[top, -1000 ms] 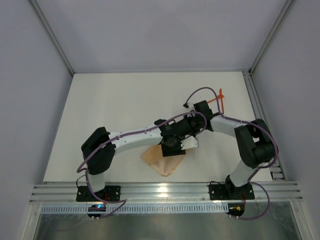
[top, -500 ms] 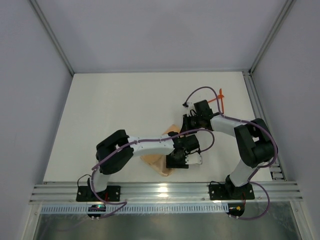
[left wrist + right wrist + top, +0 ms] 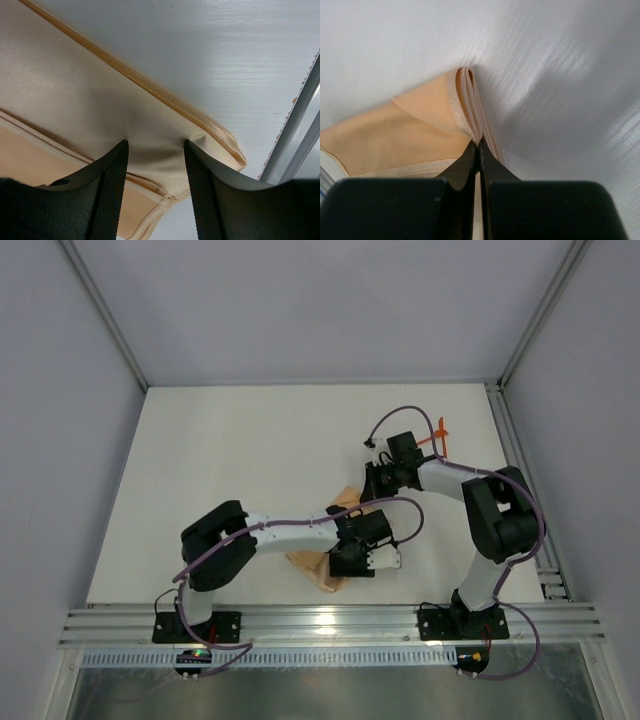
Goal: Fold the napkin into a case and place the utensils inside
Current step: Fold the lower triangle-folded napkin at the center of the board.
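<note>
overhead view down on table (image 3: pixel 250 460); both wrist views close above shared napkin (image 3: pixel 75 95)

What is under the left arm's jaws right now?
The folded napkin: the jaws stand apart, tips down on its layers beside a hemmed corner, white table beyond. From above, the left arm covers the napkin's middle; anything beneath the cloth is hidden.

a white table (image 3: pixel 230 460), grey walls (image 3: pixel 60 440) around, metal rail (image 3: pixel 330 625) in front.

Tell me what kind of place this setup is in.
Most likely a robotics lab test cell: a white table boxed in by plain grey panels, with two robot arms bolted to an aluminium rail at its near edge.
</note>
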Motion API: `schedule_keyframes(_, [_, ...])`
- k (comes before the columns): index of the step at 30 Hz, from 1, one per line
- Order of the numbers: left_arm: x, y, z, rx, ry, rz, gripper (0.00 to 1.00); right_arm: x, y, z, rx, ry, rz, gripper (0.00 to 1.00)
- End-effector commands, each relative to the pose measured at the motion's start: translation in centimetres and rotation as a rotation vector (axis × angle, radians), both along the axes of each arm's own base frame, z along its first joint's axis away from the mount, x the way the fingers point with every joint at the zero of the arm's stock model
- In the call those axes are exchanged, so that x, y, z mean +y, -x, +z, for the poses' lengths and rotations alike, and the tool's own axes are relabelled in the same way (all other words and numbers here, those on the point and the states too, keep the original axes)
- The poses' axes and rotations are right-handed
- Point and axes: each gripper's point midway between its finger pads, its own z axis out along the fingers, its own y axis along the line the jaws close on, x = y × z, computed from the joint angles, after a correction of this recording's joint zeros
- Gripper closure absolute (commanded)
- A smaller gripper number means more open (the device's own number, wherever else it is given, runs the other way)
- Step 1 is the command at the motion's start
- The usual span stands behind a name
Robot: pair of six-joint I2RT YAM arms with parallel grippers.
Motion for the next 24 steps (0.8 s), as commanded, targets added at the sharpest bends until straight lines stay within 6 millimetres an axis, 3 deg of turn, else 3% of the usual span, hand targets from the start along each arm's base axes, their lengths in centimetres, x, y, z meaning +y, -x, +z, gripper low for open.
schedule_keyframes(1, [1.0,1.4,-2.7,0.073,-0.044,-0.003,0.48,0.6,-1.8,1.1,-0.051,-0.020,0.016,0.97])
schedule_keyframes(14, [1.1,0.8,-2.5,0.068,-0.038,-0.004,0.47,2.7,-2.3,2.3,-0.042,-0.127,0.017,0.97])
schedule_keyframes(24, [1.2,0.6,-2.2,0.066,-0.034,-0.012,0.47,3.8,-2.9,1.4,-0.024,-0.149,0.008,0.97])
